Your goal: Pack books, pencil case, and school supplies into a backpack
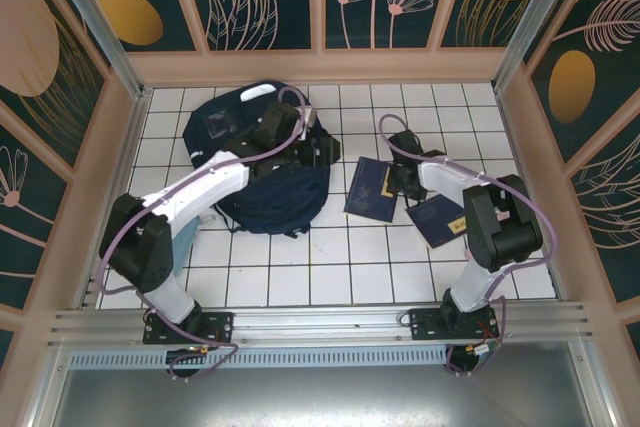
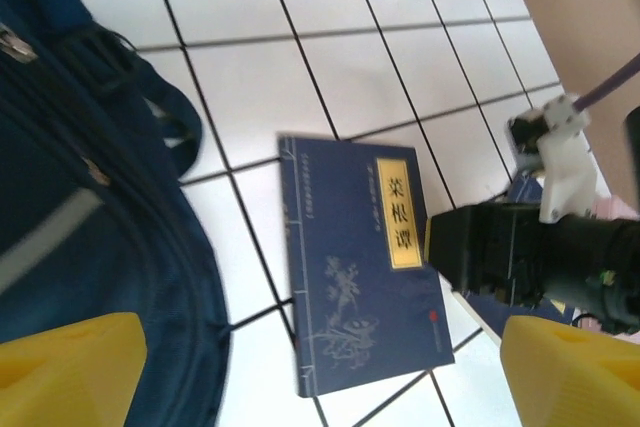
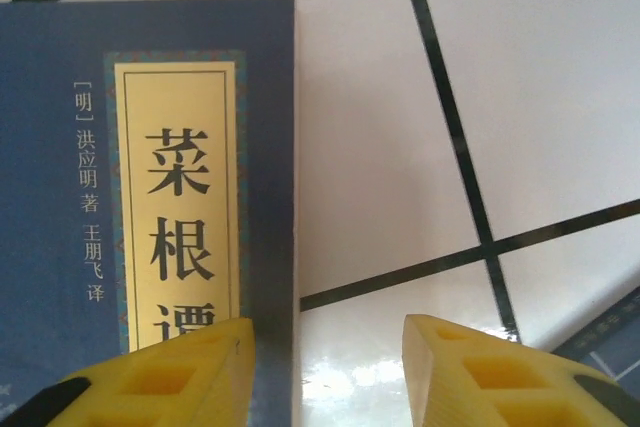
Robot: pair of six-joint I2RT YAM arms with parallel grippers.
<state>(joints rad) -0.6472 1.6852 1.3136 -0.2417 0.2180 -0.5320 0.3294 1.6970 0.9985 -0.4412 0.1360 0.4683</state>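
Top view: backpack (image 1: 262, 172) on the tiled surface (image 1: 330, 267). Labelled navy book (image 1: 368, 190) lies just right of the backpack, second book (image 1: 440, 219) farther right.

Left wrist: your left end effector (image 2: 320, 367) is spread wide and empty beside the backpack (image 2: 90, 197).

Right wrist: right end effector (image 3: 325, 357) is part open, straddling the labelled book's (image 3: 150, 197) edge away from the backpack, gripping nothing. This looks like the book pickup; next you need a finger under that flat edge.

Backpack's opening is hard to make out.

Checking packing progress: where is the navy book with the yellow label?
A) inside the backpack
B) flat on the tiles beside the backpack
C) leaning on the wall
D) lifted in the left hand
B: the book lies flat on the white tiles beside the backpack.
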